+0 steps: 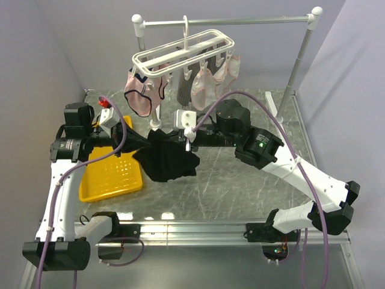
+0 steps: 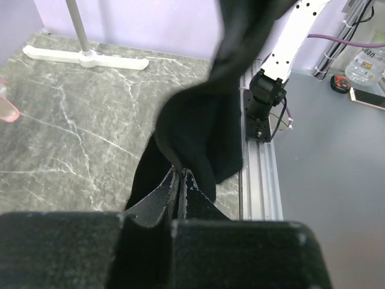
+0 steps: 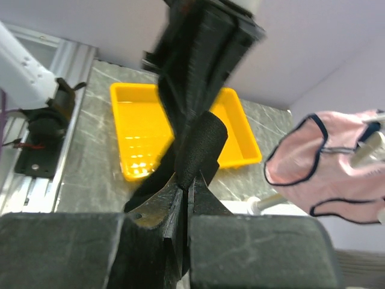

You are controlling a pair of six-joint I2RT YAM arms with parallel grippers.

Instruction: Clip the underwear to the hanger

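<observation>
Underwear (image 1: 167, 159) — black and limp — is pinched at two spots: the left gripper (image 2: 180, 180) has its jaws closed tight on one fold of cloth, and the right gripper (image 3: 183, 189) is clamped on another. The fabric sags between the two, above the marble table (image 1: 240, 174) and just beside the yellow tray (image 1: 108, 177). Beyond and above it the white hanger (image 1: 180, 53) hooks over the rail (image 1: 240, 21), with pink garments (image 1: 141, 96) clipped beneath — apart from the black cloth.

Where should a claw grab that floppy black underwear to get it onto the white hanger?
By its upper edge, one end each: left claw from the left, right claw from the right, as now. The limp underwear then hangs between them below the hanger.
</observation>
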